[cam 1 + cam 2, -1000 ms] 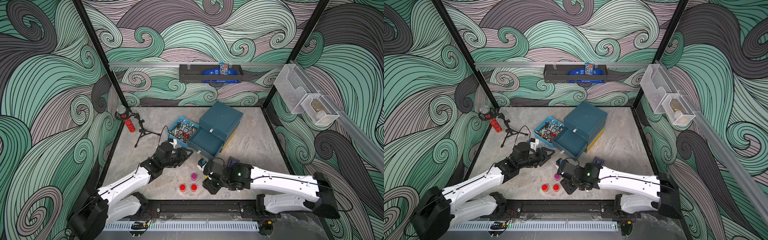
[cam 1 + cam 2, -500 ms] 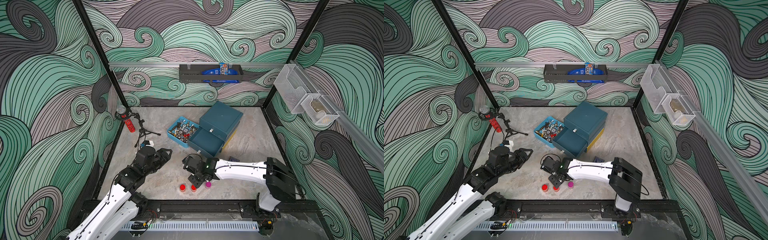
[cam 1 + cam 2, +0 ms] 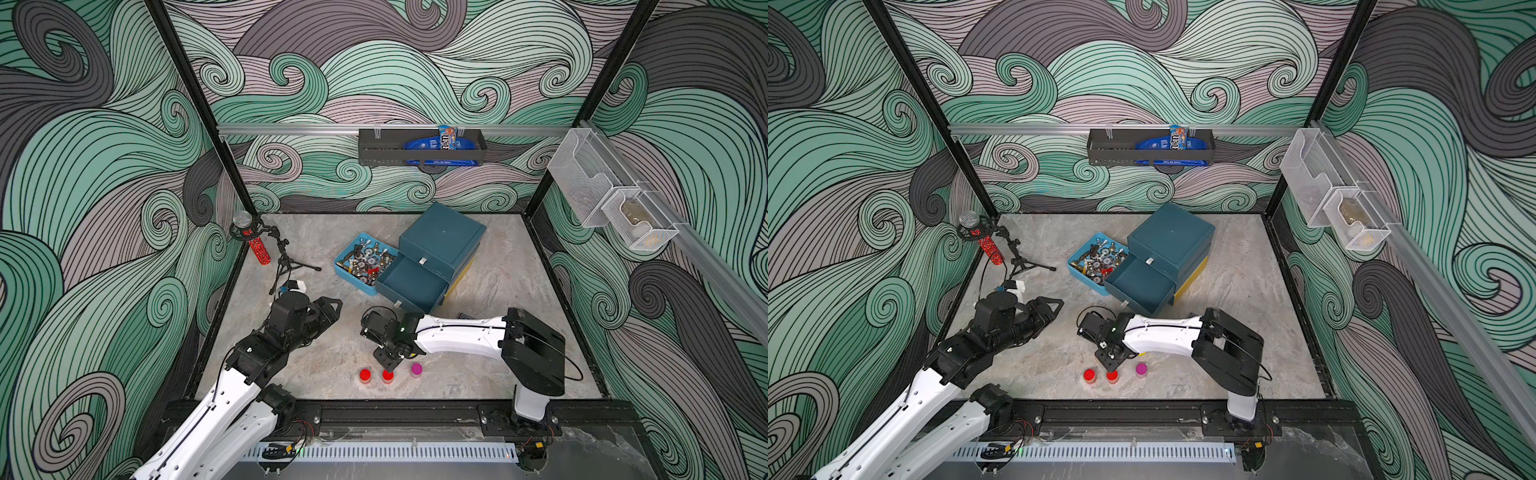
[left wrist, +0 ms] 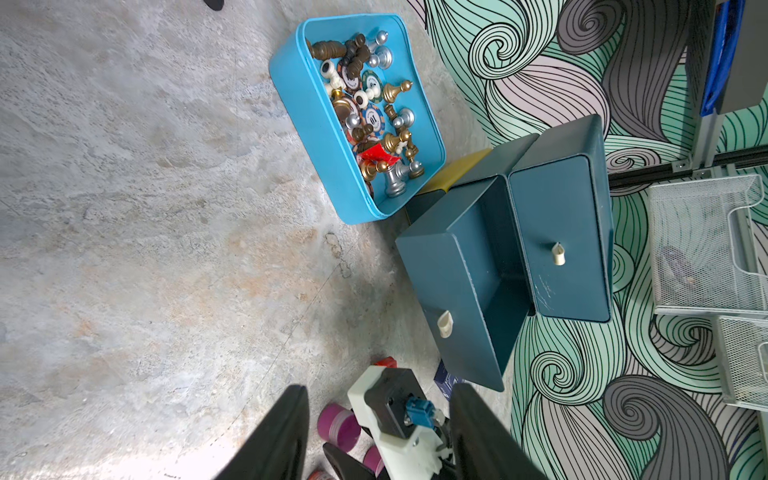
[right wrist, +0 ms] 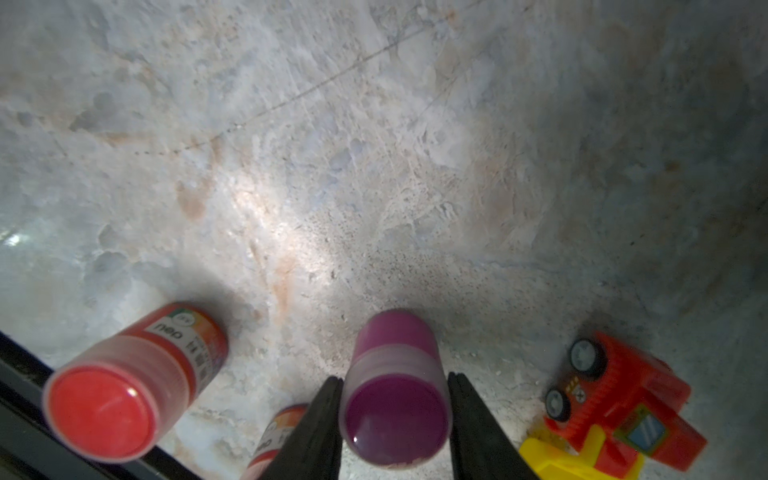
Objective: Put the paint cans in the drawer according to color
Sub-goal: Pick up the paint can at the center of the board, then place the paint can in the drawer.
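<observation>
Left claw (image 3: 334, 308) is just hanging there released, nothing in it, well out front-left of the dark teal plastic drawer box (image 3: 440, 245). A light blue plastic tray (image 4: 303, 137) of chess pieces and poker chips sits right beside the box's left side. The box faces front-left, with 1 pulled-out drawer (image 3: 409, 282) sticking out that way, and 2 white pull tabs (image 4: 558, 253) show.

In front of the box I count 4 little round paint jars: 2 red, 2 magenta. All stand upright, long axis vertical, lids up. The red-lidded jar (image 3: 365, 375) and the second red jar (image 3: 387, 376) stand side by side, farthest out from the box.

Right claw (image 5: 395, 378) is closing on a magenta-lidded jar (image 5: 392, 340), fingers (image 5: 324, 415) on both sides of the lid, between the reds and the box. Both top views hide that jar under the claw. The second magenta jar (image 3: 416, 369) stands free just right of the reds. A red-and-yellow toy car (image 5: 615, 415) sits near the jar between the claw's fingers, on the box's side.
</observation>
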`<act>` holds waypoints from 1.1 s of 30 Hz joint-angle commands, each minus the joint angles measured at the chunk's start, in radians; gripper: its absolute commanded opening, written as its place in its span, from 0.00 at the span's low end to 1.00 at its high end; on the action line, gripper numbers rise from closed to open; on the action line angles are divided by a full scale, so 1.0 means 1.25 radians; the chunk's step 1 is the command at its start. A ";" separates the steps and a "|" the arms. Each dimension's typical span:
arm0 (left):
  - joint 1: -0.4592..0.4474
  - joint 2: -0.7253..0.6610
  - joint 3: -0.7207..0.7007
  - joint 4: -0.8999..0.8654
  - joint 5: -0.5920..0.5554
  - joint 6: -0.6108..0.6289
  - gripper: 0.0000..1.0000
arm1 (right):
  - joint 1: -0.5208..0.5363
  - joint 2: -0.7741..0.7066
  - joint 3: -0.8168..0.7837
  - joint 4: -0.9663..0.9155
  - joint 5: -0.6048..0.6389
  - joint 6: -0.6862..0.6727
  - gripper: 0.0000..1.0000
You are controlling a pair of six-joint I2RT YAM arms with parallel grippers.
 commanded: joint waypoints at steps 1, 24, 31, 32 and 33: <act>0.007 -0.002 0.038 0.000 0.000 0.027 0.57 | -0.008 0.011 0.018 0.007 0.022 -0.001 0.32; 0.008 0.048 0.073 0.126 0.064 0.090 0.57 | -0.333 0.054 0.496 -0.236 0.004 -0.169 0.16; 0.010 0.058 0.085 0.126 0.067 0.101 0.57 | -0.338 0.114 0.484 -0.234 0.034 -0.150 0.16; 0.010 0.059 0.085 0.127 0.068 0.101 0.57 | -0.340 0.123 0.483 -0.234 0.034 -0.151 0.17; 0.011 0.060 0.085 0.129 0.069 0.101 0.57 | -0.341 0.134 0.483 -0.234 0.035 -0.153 0.19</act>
